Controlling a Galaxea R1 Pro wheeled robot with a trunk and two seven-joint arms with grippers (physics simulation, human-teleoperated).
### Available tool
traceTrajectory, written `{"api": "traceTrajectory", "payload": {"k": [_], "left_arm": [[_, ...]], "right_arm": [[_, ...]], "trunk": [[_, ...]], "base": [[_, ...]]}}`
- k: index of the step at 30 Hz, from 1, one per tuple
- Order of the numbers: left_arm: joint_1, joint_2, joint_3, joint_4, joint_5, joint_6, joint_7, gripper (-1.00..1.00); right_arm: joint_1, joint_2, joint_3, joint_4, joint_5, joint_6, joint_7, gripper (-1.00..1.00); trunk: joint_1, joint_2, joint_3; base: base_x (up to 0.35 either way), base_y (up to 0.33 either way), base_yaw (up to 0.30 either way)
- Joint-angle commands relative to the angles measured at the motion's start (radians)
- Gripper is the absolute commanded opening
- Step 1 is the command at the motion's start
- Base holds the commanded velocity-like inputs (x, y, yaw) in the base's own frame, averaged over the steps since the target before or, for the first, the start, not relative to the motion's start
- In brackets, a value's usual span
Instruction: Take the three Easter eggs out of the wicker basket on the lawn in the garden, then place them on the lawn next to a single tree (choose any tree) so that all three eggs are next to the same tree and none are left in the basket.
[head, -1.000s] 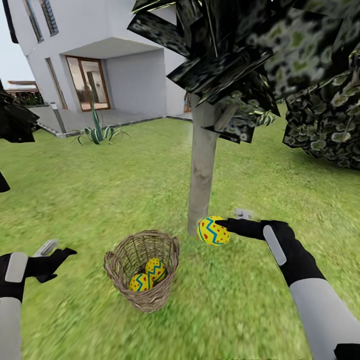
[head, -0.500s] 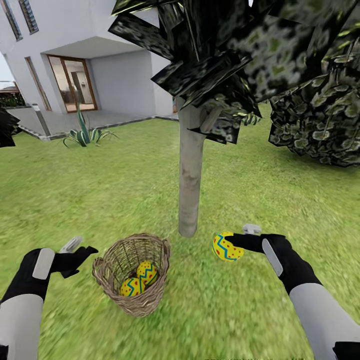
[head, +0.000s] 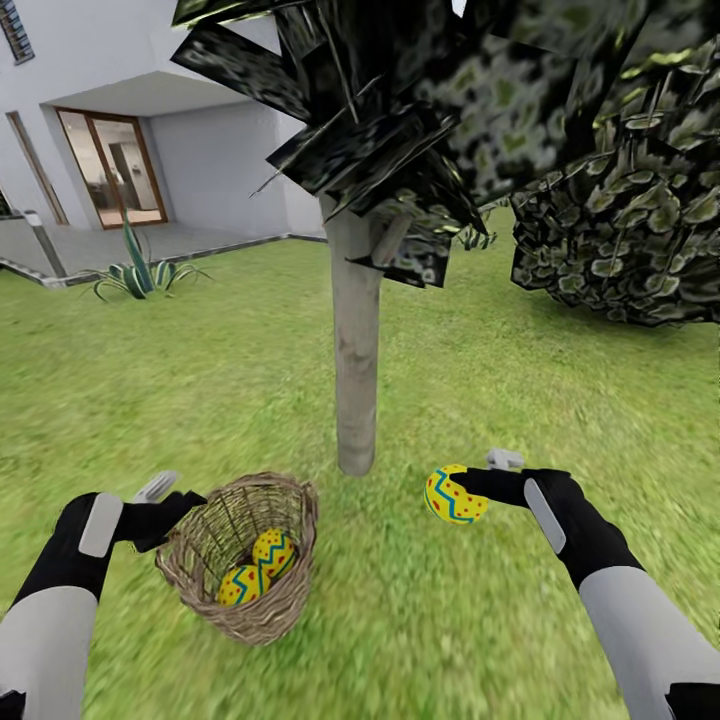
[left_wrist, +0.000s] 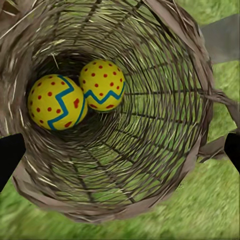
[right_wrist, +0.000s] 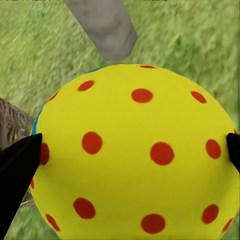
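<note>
On the lawn (head: 200, 360), seen from the head view, the tree (head: 354, 380) stands with its pale trunk upright and dark shard-like foliage overhead. The wicker basket (head: 240, 555) sits on the grass near the trunk's foot, to its left, tilted toward the camera, with two Easter eggs (head: 258, 570) lying touching inside it. The left gripper (head: 175, 505) hangs just beside the basket's rim; whether its fingers are spread or closed cannot be told from this angle. The right gripper (head: 470, 490) holds the third egg (head: 455, 495) above the grass to the right of the trunk, near its base. A white house (head: 130, 110) with a glass door and a spiky striped plant (head: 135, 275) lie beyond, and a leafy bush (head: 620, 230) at the right.

From the left wrist view, the basket's (left_wrist: 165, 125) open weave surrounds the two eggs (left_wrist: 75, 97), which rest side by side at its bottom; the black fingertips (left_wrist: 10, 155) sit wide apart at either edge, outside the rim.

From the right wrist view, the held egg (right_wrist: 135, 155) shows yellow with red dots, pinched between the black fingertips (right_wrist: 17, 170), with the trunk's (right_wrist: 102, 27) base and grass beyond it.

No writing or labels can be read on anything.
</note>
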Motion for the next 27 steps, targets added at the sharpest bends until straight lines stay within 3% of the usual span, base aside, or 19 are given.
{"api": "traceTrajectory", "payload": {"k": [1,15,25,27], "left_arm": [[-0.001,0.0,-0.003,-0.001,0.01,0.005,0.009,1.0],[-0.001,0.0,-0.008,-0.002,0.01,0.005,0.009,1.0],[-0.001,0.001,-0.006,-0.001,0.01,0.003,0.009,1.0],[-0.001,0.001,-0.005,0.0,0.01,0.003,0.009,1.0]], "right_arm": [[0.0,-0.001,0.002,0.0,0.0,0.003,0.001,-1.0],[0.0,0.0,0.002,0.001,0.0,0.003,0.0,-1.0],[0.0,0.001,0.003,0.001,0.003,0.003,-0.001,-1.0],[0.0,0.002,0.003,0.001,0.044,0.002,-0.001,-1.0]], "trunk": [[0.0,0.0,-0.001],[0.0,0.0,-0.001],[0.0,0.0,0.0],[0.0,0.0,0.0]], "base": [[0.147,-0.233,0.0],[0.137,-0.273,-0.203],[0.079,-0.247,0.047],[0.004,-0.014,0.27]]}}
